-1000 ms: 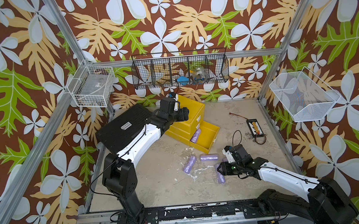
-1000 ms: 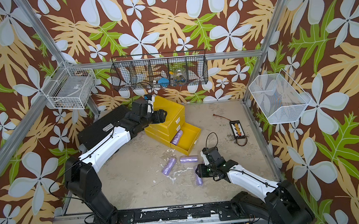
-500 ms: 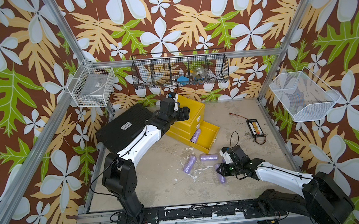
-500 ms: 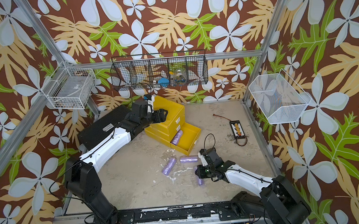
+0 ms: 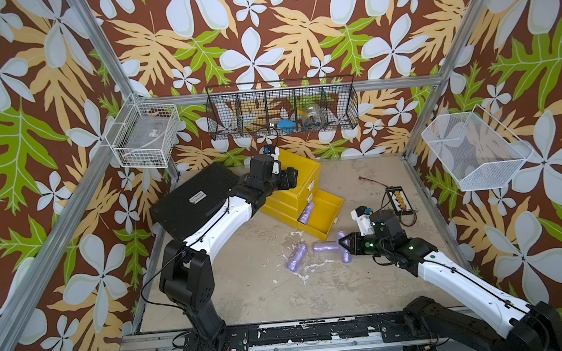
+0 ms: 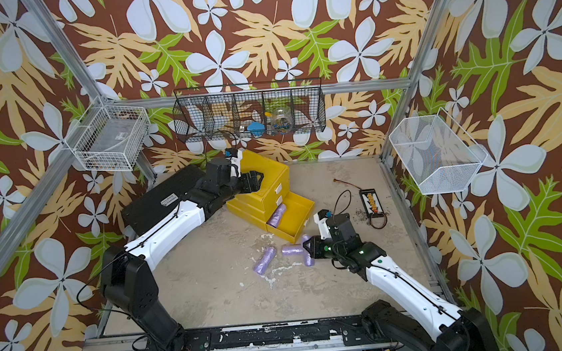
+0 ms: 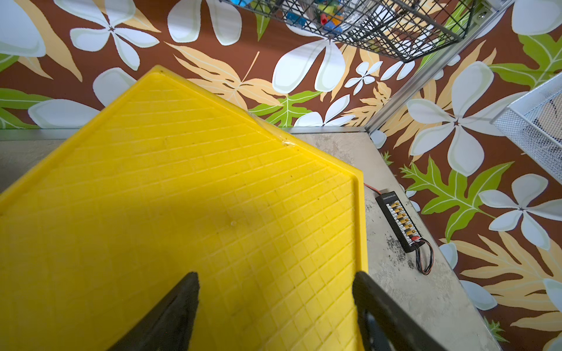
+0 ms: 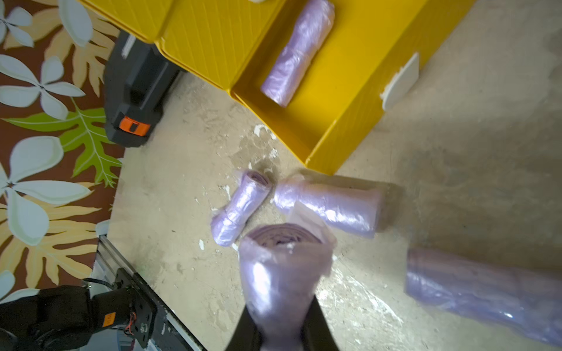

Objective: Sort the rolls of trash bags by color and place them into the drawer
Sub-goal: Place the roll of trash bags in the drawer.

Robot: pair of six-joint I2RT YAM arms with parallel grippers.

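Beside the open drawer [image 5: 326,210], right jaws gripped a lilac roll [image 8: 282,267], left jaws gaped empty; lifting it in seemed next.

The left arm [image 5: 222,226], based at seven o'clock, and the right arm [image 5: 455,274], at five o'clock, share glossy white links dotted with small dark screws, chunky black joints and thin black cables running alongside. The black right gripper [image 5: 345,246] bears a small green light; its fingers [image 8: 319,331] taper to points.
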